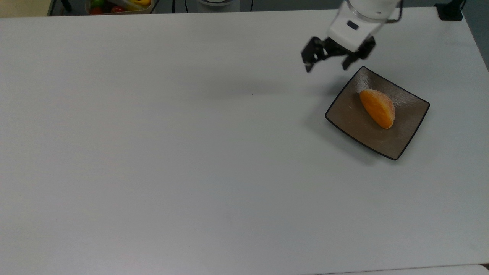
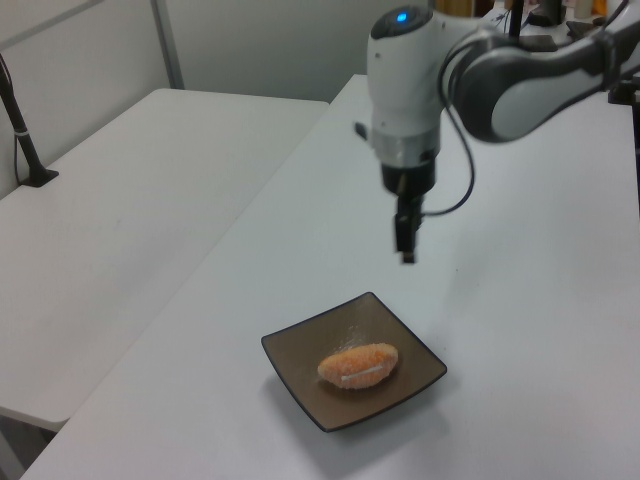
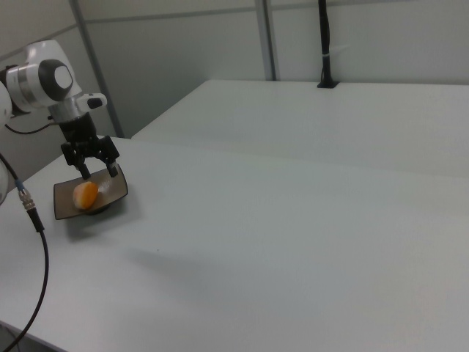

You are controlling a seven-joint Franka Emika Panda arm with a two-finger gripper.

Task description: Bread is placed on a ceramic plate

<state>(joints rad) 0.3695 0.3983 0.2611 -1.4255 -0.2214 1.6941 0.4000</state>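
Top view: one bread [image 1: 377,108] on one ceramic plate [image 1: 408,131]; hand [image 1: 327,63] spread (apparently empty).

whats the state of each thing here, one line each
bread: lying on the ceramic plate, free of the gripper
ceramic plate: flat on the table, holding the bread
gripper: open, empty, raised above the table beside the plate
table: white, bearing the plate

A lab — bare white tables [image 3: 308,220], partition walls [image 3: 183,51].
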